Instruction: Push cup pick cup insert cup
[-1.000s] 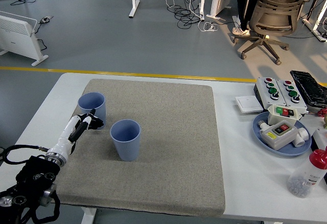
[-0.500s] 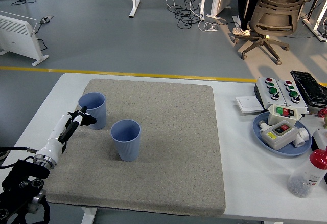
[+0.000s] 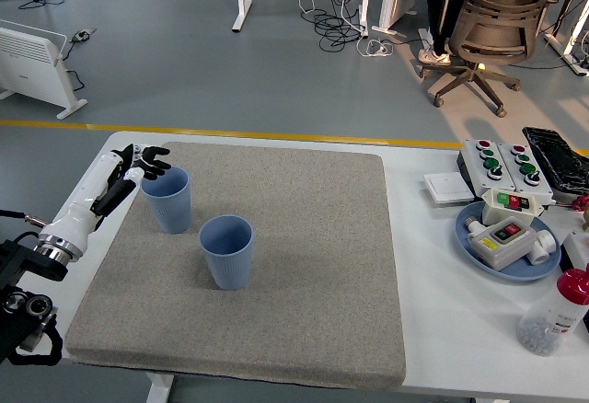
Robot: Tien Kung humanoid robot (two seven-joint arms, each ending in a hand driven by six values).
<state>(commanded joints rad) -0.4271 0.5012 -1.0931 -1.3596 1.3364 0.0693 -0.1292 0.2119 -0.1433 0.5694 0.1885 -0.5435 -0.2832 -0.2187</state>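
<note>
Cups are what we are working with, two of them, blue and ribbed, both upright and open-mouthed on the grey mat (image 3: 304, 265) that covers most of the white table (image 3: 433, 265); the far cup (image 3: 168, 199) stands near the mat's far-left corner, and the near cup (image 3: 226, 251) stands to its right and nearer us, close by but apart from it. Our left hand (image 3: 138, 164) comes in from the left edge and is rising at the far-left side of the far cup; the fingers are spread and loosely curved, gripping nothing, and we cannot tell whether a fingertip touches the rim. We judge the hand is lifting away from that cup, not set to push it; the grasp and the nesting of one cup in the other are not yet done. Our right arm is out of view. At the right side of the table, well apart from the cups, lie button boxes (image 3: 504, 166), a blue plate (image 3: 472, 239) carrying another switch box, and a red-capped bottle (image 3: 555, 314); they play no part in the push.
</note>
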